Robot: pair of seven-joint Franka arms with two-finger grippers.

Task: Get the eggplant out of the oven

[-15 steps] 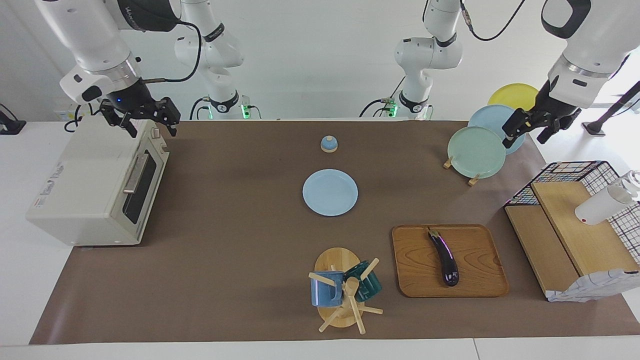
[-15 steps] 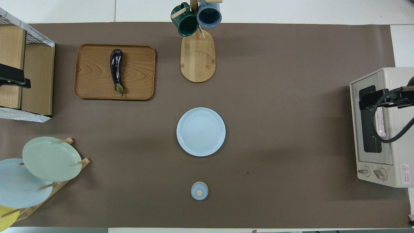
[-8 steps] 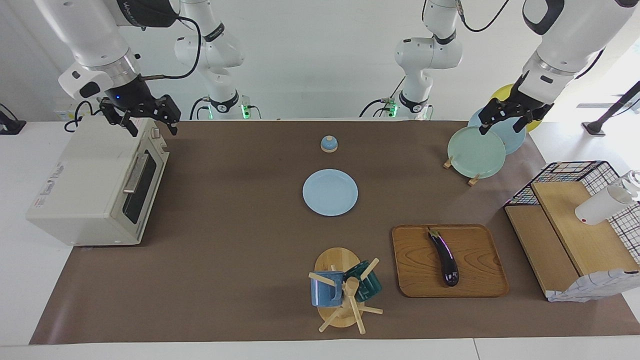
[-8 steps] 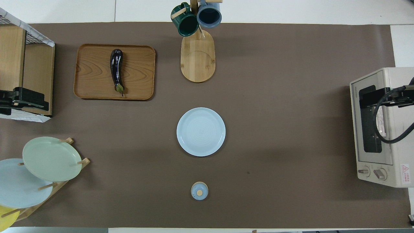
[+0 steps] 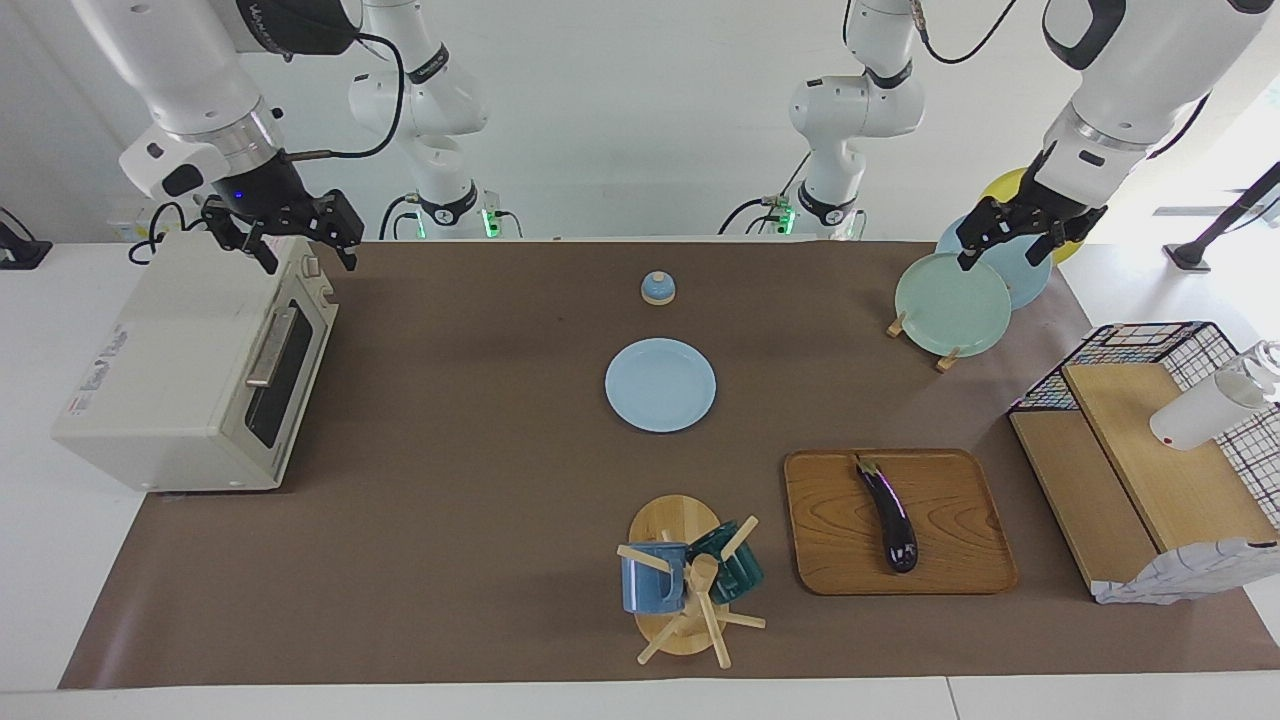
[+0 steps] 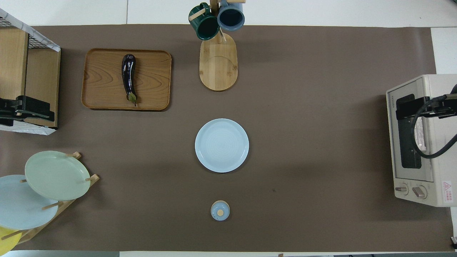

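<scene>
Lengthwise, the eggplant (image 5: 888, 514) lies on the tray (image 5: 950, 560), stem toward robots.

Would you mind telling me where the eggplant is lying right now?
The eggplant lies on the wooden tray toward the left arm's end of the table, beside the mug tree and well away from the oven.

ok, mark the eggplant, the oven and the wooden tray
eggplant (image 5: 889, 514), facing view, mid-body
oven (image 5: 180, 350), facing view, bare top panel
wooden tray (image 6: 153, 78), overhead view, bare floor beside the eggplant
</scene>
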